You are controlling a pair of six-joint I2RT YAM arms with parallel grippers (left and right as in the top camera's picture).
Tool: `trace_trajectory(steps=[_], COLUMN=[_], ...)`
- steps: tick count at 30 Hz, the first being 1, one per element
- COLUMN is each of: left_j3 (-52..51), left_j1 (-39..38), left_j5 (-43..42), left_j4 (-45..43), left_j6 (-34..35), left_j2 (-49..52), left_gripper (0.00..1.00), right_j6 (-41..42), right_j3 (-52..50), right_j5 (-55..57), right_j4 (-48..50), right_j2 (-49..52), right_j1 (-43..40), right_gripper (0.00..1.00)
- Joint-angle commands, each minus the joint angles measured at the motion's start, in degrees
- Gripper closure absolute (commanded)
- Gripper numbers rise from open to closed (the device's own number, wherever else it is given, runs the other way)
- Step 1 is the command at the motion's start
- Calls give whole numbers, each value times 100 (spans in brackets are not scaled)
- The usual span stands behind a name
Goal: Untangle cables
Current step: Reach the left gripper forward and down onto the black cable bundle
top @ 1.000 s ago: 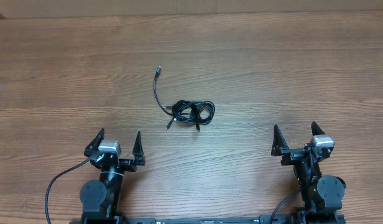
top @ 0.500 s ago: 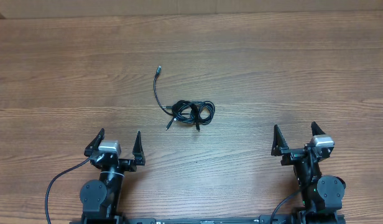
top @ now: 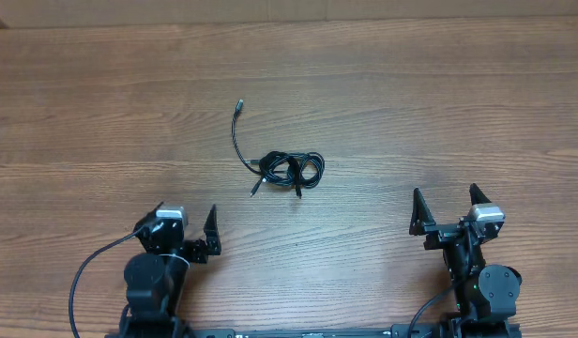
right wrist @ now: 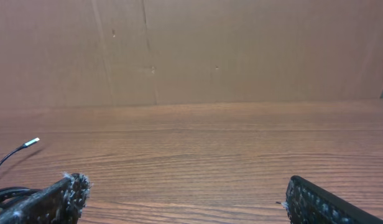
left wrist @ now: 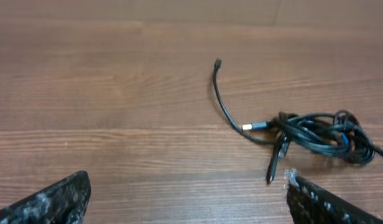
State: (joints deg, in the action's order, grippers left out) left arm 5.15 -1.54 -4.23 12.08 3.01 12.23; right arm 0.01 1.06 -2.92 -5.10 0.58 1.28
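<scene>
One knotted bundle of black cables (top: 289, 171) on table (top: 458, 94); cord count unclear. Two grippers, left gripper (top: 184, 221) and right gripper (top: 445, 202), both spread, holding nothing.

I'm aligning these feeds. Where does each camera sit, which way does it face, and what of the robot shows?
Overhead: above the table, looking straight down at the cables; left gripper and right gripper show at the bottom, both open.
Left wrist: on the left arm, facing forward and down at the cables; left fingers in the bottom corners.
Right wrist: on the right arm, facing low toward a cardboard wall; right fingers below.
Shared: all three show the cables.
</scene>
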Motion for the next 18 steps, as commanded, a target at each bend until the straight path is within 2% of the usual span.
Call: trace_trajectory(steps=[1, 9, 18], left_j3=[796, 1840, 3526], left_j1=[-35, -37, -37], left_j5=[39, -44, -262], left_j4=[387, 944, 2297], left_j6=[-212, -229, -214], left_j2=[422, 1502, 3104], left_gripper=[0, 0, 0], right_j6=[35, 35, 35], right_j3=[-59, -59, -59], right_j5=[46, 46, 46], right_j4=[42, 42, 42], right_j2=[-42, -42, -42], right_j1=[37, 37, 37], right_gripper=[0, 0, 0])
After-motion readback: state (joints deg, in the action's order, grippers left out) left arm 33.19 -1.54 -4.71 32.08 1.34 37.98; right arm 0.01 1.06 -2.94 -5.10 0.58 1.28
